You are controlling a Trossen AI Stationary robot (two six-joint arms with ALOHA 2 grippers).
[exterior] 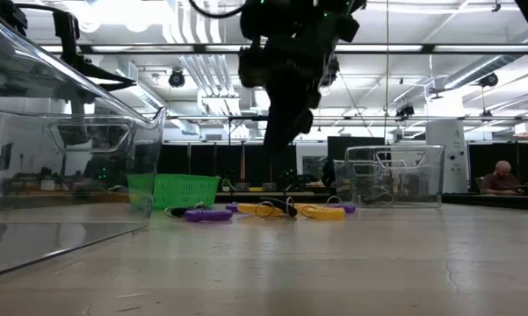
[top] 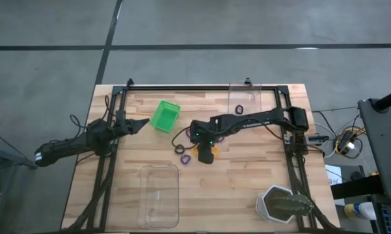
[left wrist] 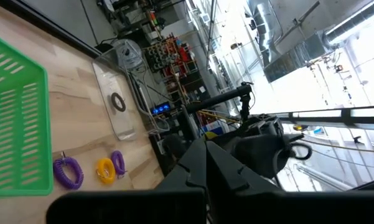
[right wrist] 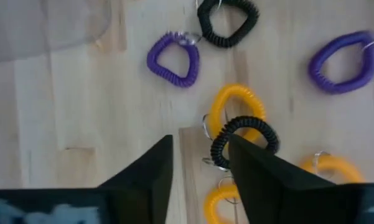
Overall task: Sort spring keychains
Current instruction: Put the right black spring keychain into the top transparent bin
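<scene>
My right gripper [right wrist: 199,165] hovers part-open, empty, over the clustered spring keychains [right wrist: 235,121] mid-table. A black coil [right wrist: 243,140] overlaps a yellow one [right wrist: 236,109]; closing here risks dragging both. Left gripper [top: 141,123] parked shut.

From overhead, the right arm [top: 247,121] covers part of the keychain cluster [top: 182,151]; a count cannot be made. In the right wrist view, one purple keychain [right wrist: 343,62] at 2 o'clock is blurred, and a yellow keychain [right wrist: 221,205] at 6 o'clock is partly hidden behind the gripper finger [right wrist: 267,180].
</scene>
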